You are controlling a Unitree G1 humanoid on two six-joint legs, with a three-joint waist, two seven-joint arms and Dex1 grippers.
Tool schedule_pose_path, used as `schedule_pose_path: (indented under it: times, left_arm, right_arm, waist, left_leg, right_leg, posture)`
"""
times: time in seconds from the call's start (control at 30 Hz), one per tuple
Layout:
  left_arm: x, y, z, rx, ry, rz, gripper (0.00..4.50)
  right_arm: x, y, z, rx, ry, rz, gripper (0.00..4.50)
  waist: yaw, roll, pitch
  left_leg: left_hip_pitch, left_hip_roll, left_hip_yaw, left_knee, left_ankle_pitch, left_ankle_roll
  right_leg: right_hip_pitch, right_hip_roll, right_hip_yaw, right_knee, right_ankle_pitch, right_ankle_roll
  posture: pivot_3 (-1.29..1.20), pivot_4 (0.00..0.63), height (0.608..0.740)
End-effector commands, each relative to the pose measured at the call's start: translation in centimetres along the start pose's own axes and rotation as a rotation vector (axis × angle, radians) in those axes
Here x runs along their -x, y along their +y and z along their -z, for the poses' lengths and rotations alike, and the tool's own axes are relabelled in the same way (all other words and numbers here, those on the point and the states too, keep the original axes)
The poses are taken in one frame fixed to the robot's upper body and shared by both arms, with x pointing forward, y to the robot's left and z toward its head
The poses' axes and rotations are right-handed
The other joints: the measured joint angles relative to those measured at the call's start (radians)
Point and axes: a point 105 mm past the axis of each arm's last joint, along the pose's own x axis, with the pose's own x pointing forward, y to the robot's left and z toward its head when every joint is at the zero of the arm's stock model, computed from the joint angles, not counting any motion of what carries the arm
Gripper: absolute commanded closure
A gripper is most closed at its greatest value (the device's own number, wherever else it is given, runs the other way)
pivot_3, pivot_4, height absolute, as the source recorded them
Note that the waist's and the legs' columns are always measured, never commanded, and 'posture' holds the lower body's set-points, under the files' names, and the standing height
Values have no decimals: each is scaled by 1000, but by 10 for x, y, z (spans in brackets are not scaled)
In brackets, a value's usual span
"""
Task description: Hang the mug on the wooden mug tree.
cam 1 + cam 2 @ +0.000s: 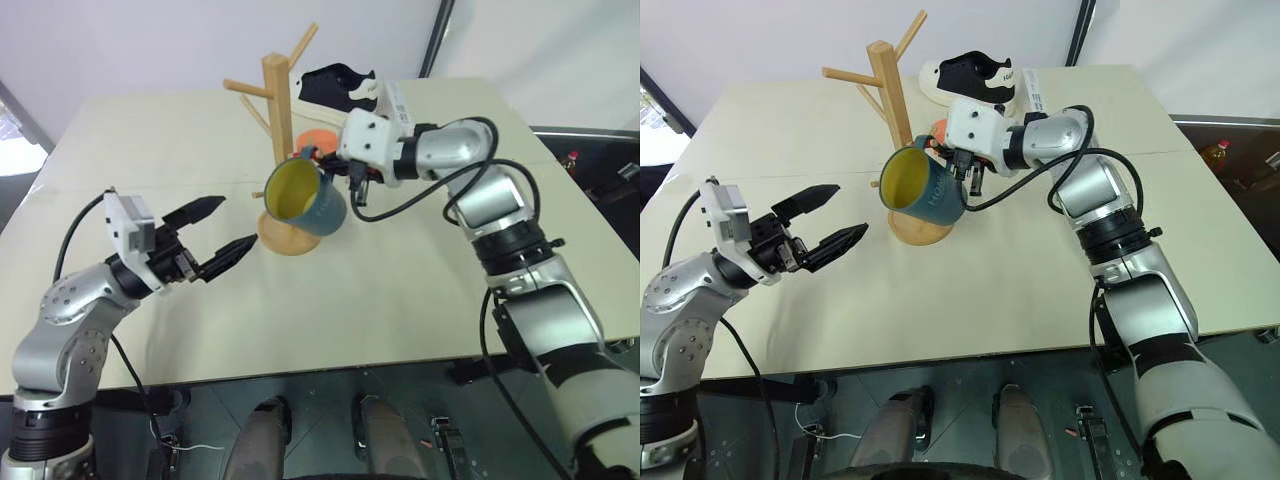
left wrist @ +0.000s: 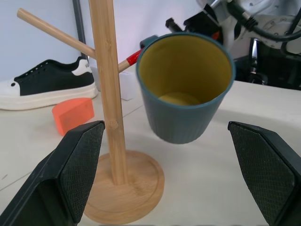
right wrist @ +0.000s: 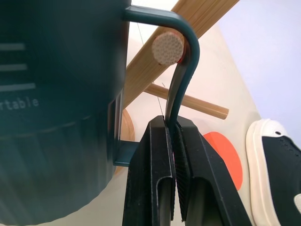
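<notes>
Beside the wooden mug tree (image 1: 277, 150), the mug (image 1: 305, 198), handle pinched by right gripper (image 3: 175, 136)

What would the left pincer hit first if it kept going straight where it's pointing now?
Probably the dark teal mug with the yellow inside, hanging straight ahead between the open left pincer's fingers; the light wooden mug tree's post stands just beside that line, though depth is unclear.

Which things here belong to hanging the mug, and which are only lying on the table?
Part of the job:
- mug, held by its handle in the shut right claw
- wooden mug tree
- left claw, open, holding nothing

Just lying about:
- black and white shoe
- orange block
</notes>
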Motion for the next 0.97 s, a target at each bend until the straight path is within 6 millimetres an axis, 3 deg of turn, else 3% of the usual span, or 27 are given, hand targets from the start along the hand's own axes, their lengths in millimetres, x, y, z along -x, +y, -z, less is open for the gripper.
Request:
schedule_pose_path:
  times: [0.03,0.07,0.17,0.27,0.4,0.53,0.63,0.77,0.97]
  left_arm:
    - [-1,-1,-7,-31,-25,4,0]
    - [-1,-1,-7,-32,-26,2,0]
    - [-1,-1,-8,-34,-28,-4,0]
    - [0,-1,-7,-35,-27,-10,0]
    - [6,7,0,-20,-2,-84,0]
    - [24,37,18,30,-4,-324,0]
    - [42,57,37,36,24,-512,0]
    - [57,65,60,91,48,-612,0]
    - [73,70,85,107,106,-706,0]
  right_arm:
    - [4,-14,-17,54,-31,43,4477]
    - [4,-14,-17,55,-31,43,4477]
    - [6,-18,-17,66,-30,74,3535]
    - [16,-27,-16,83,-27,123,2031]
    - [62,-43,0,-29,-67,260,2031]
    - [99,-24,41,-271,-121,391,2031]
    - [103,9,71,-456,-133,467,2031]
    - [96,55,97,-559,-102,519,2031]
    - [94,84,118,-717,-131,605,2031]
  waist:
    - [0,0,0]
    - [1,0,0]
    - [0,0,0]
    - [0,0,0]
    - [6,0,0]
    - [9,-2,-1]
    - [4,-2,-1]
    - [-2,-2,-1]
    - [1,-2,-1]
  left_leg:
    - [0,0,0,0,0,0]
    - [0,0,0,0,0,0]
    - [0,0,0,0,0,0]
    - [0,0,0,0,0,0]
    - [0,0,0,0,0,0]
    - [1,0,0,-1,0,0]
    - [3,0,0,0,0,0]
    - [7,1,2,0,0,0]
    - [9,7,3,1,0,0]
  right_leg:
    - [0,0,0,0,0,0]
    - [0,0,0,0,0,0]
    - [0,0,0,0,0,0]
    - [0,0,0,0,0,0]
    - [0,0,0,0,0,0]
    - [2,0,0,-1,0,0]
    - [4,0,1,-1,0,0]
    - [4,1,3,3,0,0]
    - [5,5,3,2,1,-1]
  posture:
    - [0,150,740]
    - [0,150,740]
    - [0,150,740]
    - [0,150,740]
    - [0,150,740]
    - [0,150,740]
    - [0,150,740]
    - [0,150,740]
    - [0,150,740]
